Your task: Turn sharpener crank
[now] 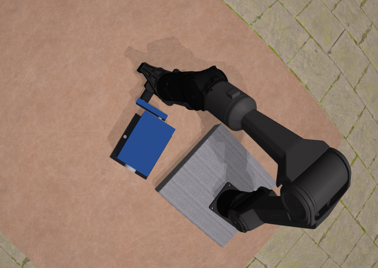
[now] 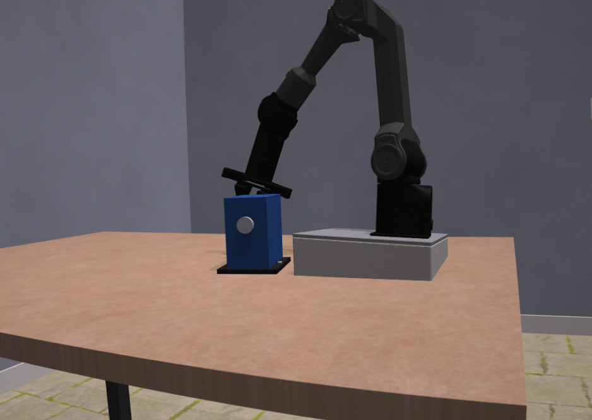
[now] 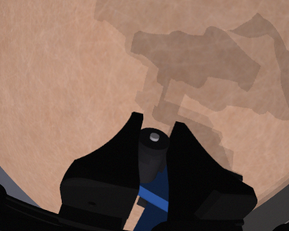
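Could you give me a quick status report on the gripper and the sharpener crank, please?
Gripper shut on crank handle. Blue crank arm sits level at the top of the sharpener. Nothing seen blocking the crank's sweep.

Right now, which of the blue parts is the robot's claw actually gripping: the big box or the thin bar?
Neither directly: the gripper is shut on the dark knob at the end of the thin blue crank bar. The big blue sharpener box stands untouched beside it.

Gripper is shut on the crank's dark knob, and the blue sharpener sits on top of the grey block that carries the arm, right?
Not quite. The gripper is shut on the knob, but the sharpener stands on the table beside the grey block, as the top view shows.
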Available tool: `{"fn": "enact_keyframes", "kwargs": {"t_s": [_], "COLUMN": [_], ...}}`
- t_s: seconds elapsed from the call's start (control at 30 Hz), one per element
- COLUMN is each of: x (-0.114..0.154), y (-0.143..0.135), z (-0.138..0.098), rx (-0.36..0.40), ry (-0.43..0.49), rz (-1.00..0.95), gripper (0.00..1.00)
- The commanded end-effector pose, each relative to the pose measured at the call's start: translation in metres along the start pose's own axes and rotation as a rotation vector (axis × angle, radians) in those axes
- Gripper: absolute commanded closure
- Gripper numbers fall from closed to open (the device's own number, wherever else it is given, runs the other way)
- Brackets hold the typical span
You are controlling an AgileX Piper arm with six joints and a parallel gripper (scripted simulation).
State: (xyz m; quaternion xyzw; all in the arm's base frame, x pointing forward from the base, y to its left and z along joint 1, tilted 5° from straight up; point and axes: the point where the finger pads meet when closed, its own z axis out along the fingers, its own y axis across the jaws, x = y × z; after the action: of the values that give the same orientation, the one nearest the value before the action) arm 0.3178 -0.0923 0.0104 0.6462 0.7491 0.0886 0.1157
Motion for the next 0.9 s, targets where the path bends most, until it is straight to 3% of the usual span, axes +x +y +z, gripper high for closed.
{"fn": "enact_keyframes", "kwargs": {"t_s": [0.0, 0.87], "x": [0.0, 0.0], "y": [-0.002, -0.02], "z": [0.003, 0.021], "rx": [0.003, 0.003], "ry": [0.002, 0.002], "rz": [0.0, 0.001], "gripper": [0.8, 0.8]}}
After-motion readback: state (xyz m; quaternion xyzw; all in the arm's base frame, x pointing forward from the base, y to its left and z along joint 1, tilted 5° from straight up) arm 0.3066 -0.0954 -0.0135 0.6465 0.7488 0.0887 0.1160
